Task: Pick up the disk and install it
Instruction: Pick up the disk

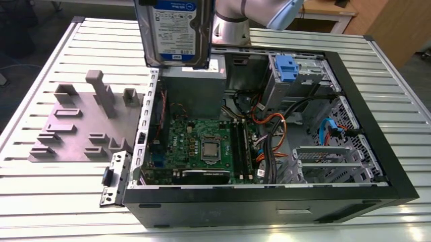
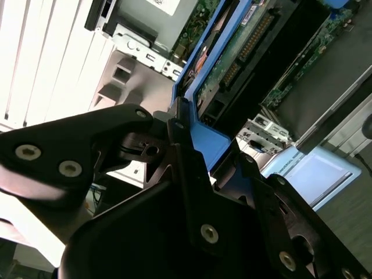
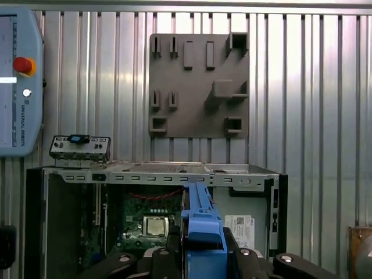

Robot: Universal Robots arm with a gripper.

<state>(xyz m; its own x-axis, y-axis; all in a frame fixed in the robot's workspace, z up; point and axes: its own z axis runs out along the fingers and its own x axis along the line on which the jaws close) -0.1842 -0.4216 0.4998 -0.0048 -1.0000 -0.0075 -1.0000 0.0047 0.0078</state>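
Observation:
The disk (image 1: 173,31), a silver hard drive with a white-and-blue label, hangs on edge above the back corner of the open computer case (image 1: 377,151), towards the exterior view's left. Its top runs out of the picture there. In the second wrist view my gripper (image 2: 197,148) is shut on the disk's blue side rail (image 2: 203,125), and the drive's green circuit board (image 2: 235,55) faces the camera. In the first wrist view the blue rail (image 3: 200,224) stands between the black fingers (image 3: 168,256), above the case's motherboard (image 3: 148,224).
The case holds a motherboard (image 1: 202,146), a grey power supply box (image 1: 195,88), orange and black cables (image 1: 273,128) and a drive cage with a blue clip (image 1: 286,68). A grey fixture plate (image 1: 81,121) lies beside it on the slatted table (image 1: 40,212). A teach pendant (image 3: 17,81) lies nearby.

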